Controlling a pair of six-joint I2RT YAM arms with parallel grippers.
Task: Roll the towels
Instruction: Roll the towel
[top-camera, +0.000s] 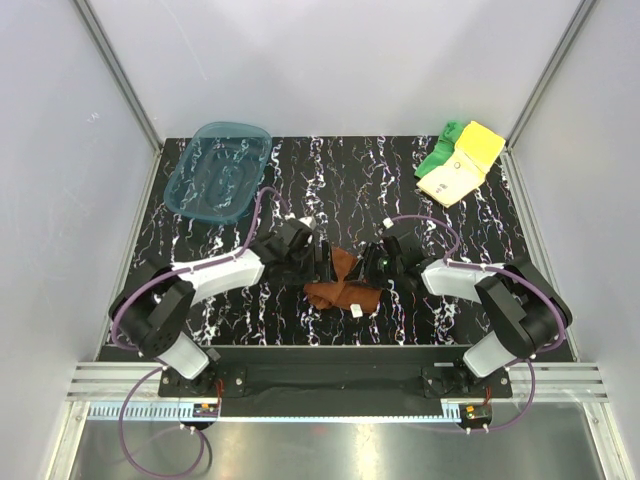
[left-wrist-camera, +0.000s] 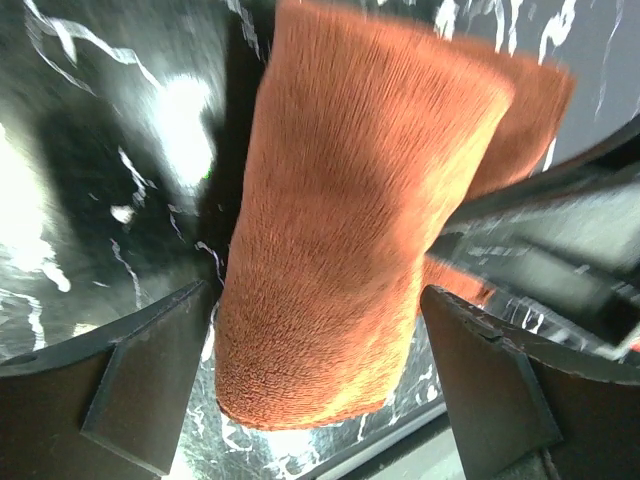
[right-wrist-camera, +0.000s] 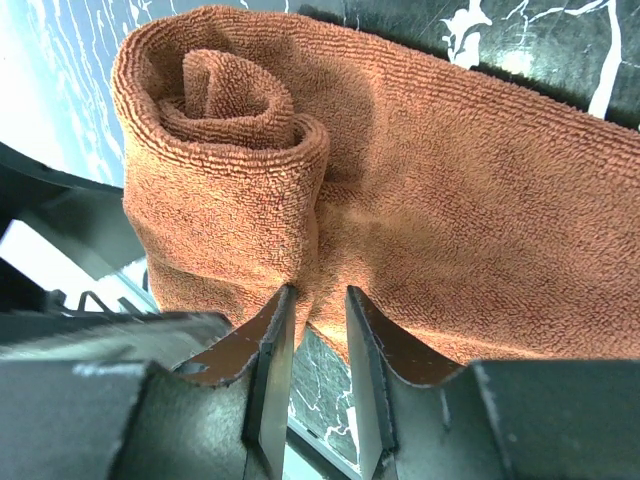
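The left gripper (left-wrist-camera: 318, 300) has its jaws wide apart, one on each side of the fuzzy rust-brown towel (right-wrist-camera: 420, 180) in the middle of the tabletop (top-camera: 350, 180). The towel is partly curled into a soft, fat roll, with a flat bit not yet rolled. The right gripper (right-wrist-camera: 317, 298) has its jaws nearly together at the towel's edge, but I cannot tell if they pinch it. Far right, the green towel (top-camera: 440, 152) and the yellow towel (top-camera: 465, 165) lie unrolled, so most of the job is not done.

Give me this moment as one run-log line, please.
stage: rust-brown towel partly rolled | left gripper: open, straddling roll | right gripper: part open at towel edge | yellow towel, green towel: unrolled, far-right corner
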